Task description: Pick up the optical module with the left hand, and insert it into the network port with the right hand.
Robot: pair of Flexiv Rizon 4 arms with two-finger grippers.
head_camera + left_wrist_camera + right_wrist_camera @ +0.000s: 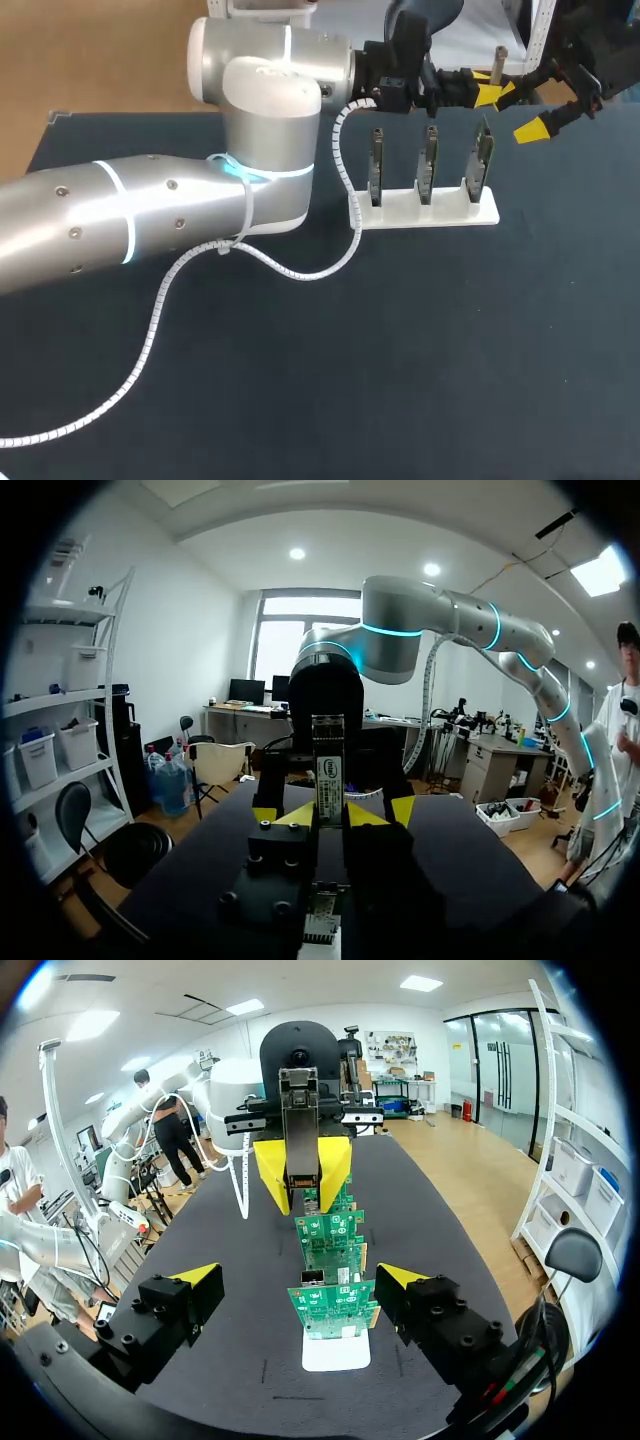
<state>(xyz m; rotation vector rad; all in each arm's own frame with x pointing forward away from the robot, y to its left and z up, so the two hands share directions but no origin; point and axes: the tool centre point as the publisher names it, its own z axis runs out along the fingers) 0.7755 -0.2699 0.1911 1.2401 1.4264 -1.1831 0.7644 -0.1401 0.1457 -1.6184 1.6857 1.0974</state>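
The optical module (328, 768), a slim metal bar with a label, stands upright between the yellow tips of my left gripper (330, 814), which is shut on it. In the head view this gripper (490, 96) hovers behind the board rack, and the module's top (498, 62) sticks up above it. My right gripper (300, 1278) faces it with its fingers wide open and nothing between them. Seen from that wrist, the module (300, 1130) and the left gripper (300, 1175) lie straight ahead. From above, my right gripper (535, 110) sits just right of the left one.
A white rack (425, 210) holds three upright green circuit boards (332, 1305) in a row, below and between the two grippers. My left arm (150, 215) and its coiled white cable (300, 272) cross the left half of the dark table (450, 350).
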